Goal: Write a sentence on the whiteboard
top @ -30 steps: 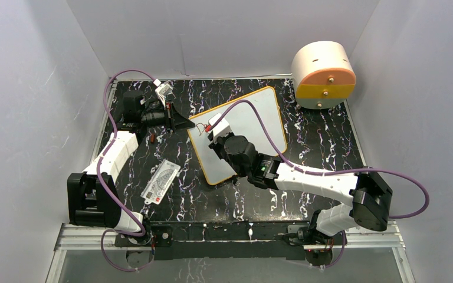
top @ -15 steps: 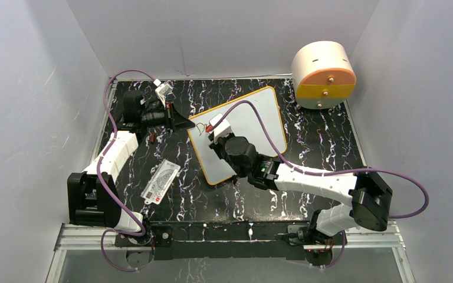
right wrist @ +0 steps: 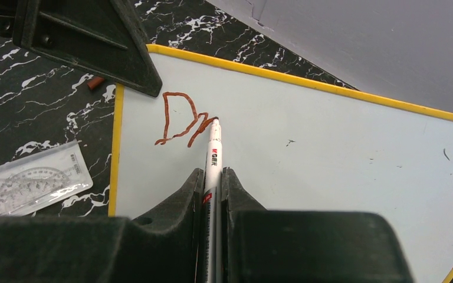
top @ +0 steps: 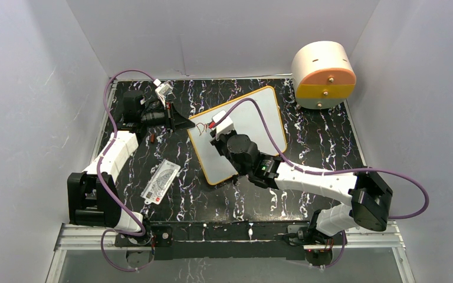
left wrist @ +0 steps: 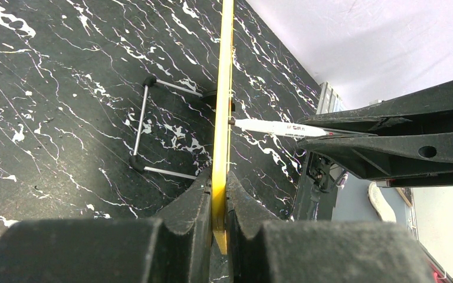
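We log: left gripper (left wrist: 219, 186) clamped on the edge of the orange-framed white rectangular whiteboard (right wrist: 342, 159); right gripper (right wrist: 212, 180) pinching a white marker (right wrist: 214, 150) — tip at the reddish-brown handwritten letters (right wrist: 177, 121), "Dr".

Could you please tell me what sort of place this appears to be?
Most likely a robotics lab booth: plain white walls box in a black marbled table, and the left arm and right arm are bolted to a metal rail.
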### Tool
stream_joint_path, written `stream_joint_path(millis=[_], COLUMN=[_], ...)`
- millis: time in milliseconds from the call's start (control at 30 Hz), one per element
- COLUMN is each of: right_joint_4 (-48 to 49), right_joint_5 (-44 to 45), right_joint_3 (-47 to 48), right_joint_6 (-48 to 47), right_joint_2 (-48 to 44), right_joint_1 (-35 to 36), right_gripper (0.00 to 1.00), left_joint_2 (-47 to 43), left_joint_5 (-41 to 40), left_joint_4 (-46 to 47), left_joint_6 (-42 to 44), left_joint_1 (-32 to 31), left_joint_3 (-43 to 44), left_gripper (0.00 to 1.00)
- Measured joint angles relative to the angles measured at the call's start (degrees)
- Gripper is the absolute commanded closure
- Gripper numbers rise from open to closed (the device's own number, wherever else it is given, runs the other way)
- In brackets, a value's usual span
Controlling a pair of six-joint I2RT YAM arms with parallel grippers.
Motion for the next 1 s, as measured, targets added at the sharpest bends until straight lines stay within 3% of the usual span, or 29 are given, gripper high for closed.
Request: stream_joint_path(millis=[1000], right_joint_4=[-1.8], right_joint_5=[0.2], right_joint_3=[-0.9], right_joint_6=[0.7], right_joint_2=[-1.7], right_joint_1=[-0.5], right_gripper=[1.00], left_joint_2=[0.0], left_joint_5=[0.1], left_joint_4=[0.0], left_joint_6=[0.0], left_joint_1=[0.0], left_joint_3=[0.0], left_gripper=[1.00])
